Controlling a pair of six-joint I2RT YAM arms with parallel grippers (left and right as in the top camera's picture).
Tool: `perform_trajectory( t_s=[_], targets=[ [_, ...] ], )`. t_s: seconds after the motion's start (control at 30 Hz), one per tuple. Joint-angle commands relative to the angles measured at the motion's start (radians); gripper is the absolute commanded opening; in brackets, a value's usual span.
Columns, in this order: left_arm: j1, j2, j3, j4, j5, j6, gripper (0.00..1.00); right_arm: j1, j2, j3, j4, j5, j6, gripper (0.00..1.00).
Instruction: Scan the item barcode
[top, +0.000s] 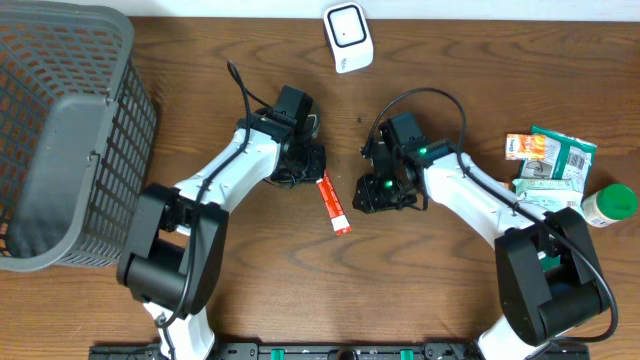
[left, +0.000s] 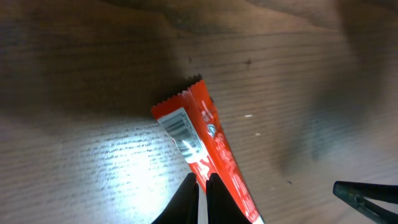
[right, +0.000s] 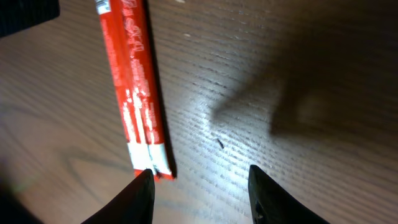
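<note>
A dark brown wooden tabletop (top: 300, 290) with strong grain fills every view; only a pale strip beyond it shows. A gray mesh basket (top: 60, 150) sits at the far left edge and a white scanner (top: 347, 36) at the far edge. Snack bags (top: 550, 155) and a green-lidded jar (top: 608, 205) sit at the right. The red packet (top: 334, 205) lies mid-table between the arms, barcode up. The left pincer (left: 203, 185) is pressed together at the packet's edge; whether it pinches the wrapper I cannot tell. The right pincer (right: 199, 190) is spread over bare wood, one finger just beside the packet's other end.
</note>
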Motion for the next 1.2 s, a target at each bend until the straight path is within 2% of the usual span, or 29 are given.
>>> perform_trajectory(
  t_s=[0.0,0.43,0.5,0.77,1.17],
  targets=[
    [0.003,0.04,-0.014,0.013,-0.019,0.021,0.09,0.008,-0.01,-0.045,0.053,-0.008,0.054,0.45],
    [0.003,0.095,-0.029,0.053,-0.061,0.021,0.11,0.053,-0.01,-0.097,0.149,-0.006,0.098,0.41],
    [0.003,0.095,-0.033,0.052,-0.075,0.021,0.11,0.066,-0.01,-0.097,0.158,-0.006,0.098,0.37],
    [0.003,0.095,-0.04,0.057,-0.082,0.021,0.11,0.115,-0.009,-0.119,0.178,-0.003,0.199,0.35],
    [0.003,0.095,-0.04,0.056,-0.082,0.021,0.12,0.15,-0.009,-0.216,0.359,-0.003,0.318,0.34]
  ],
)
